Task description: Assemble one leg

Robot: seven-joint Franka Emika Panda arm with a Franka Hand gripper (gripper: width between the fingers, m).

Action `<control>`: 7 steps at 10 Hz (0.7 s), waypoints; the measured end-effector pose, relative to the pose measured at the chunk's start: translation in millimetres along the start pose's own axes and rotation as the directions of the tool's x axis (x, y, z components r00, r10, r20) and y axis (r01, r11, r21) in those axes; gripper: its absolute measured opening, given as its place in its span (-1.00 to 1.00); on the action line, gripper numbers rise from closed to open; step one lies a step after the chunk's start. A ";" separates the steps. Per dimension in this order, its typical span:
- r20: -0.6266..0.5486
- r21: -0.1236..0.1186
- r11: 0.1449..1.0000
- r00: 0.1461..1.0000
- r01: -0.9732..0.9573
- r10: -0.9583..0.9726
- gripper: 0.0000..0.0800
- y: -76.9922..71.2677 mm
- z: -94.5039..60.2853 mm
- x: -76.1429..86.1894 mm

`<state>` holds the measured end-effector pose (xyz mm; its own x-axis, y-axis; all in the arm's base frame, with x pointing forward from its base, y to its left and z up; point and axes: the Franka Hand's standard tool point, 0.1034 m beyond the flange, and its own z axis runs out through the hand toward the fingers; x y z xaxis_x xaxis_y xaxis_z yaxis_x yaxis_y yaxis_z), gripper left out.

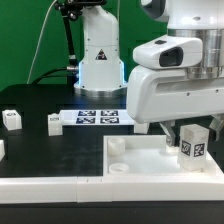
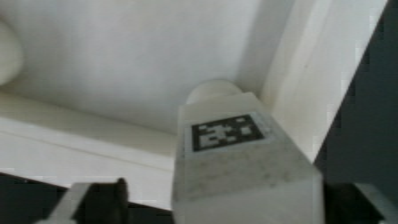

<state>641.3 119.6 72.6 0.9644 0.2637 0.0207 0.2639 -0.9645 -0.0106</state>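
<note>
Leg [image 1: 193, 143] upright between our jaws [image 1: 192, 128], tag facing out, on tabletop panel [image 1: 130, 165] near its corner at exterior view's right. Jaws closing around leg's top. In wrist view, leg [image 2: 237, 150] points down into panel's corner hole. We keep leg vertical, close jaws, then twist in. Spare legs [image 1: 12, 120] sit well apart, far table [image 1: 40, 150] edge.

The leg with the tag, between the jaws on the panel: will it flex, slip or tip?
The leg is a chunky white moulded block, so probably rigid and light. Its smooth faces could slip in the gripper. Standing upright on the tabletop panel, it looks taller than wide, so a nudge might tip it.
</note>
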 end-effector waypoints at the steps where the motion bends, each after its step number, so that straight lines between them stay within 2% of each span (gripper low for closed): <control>1: 0.000 0.001 1.000 1.000 -0.012 0.012 -0.04 -0.2 0.0 0.0; 2: 0.000 0.001 0.999 0.999 -0.040 0.040 -0.27 -0.5 0.1 0.0; 3: 0.000 0.001 0.999 0.999 -0.035 0.035 -0.27 -0.5 0.2 -0.1; 5: 0.002 0.013 0.972 0.972 -0.235 0.235 -0.27 -2.3 1.0 -0.8; 7: -0.006 0.030 0.866 0.867 -0.498 0.499 -0.27 -0.5 1.8 -1.4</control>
<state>639.9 119.8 70.9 0.9674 -0.2526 0.0182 -0.2514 -0.9666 -0.0498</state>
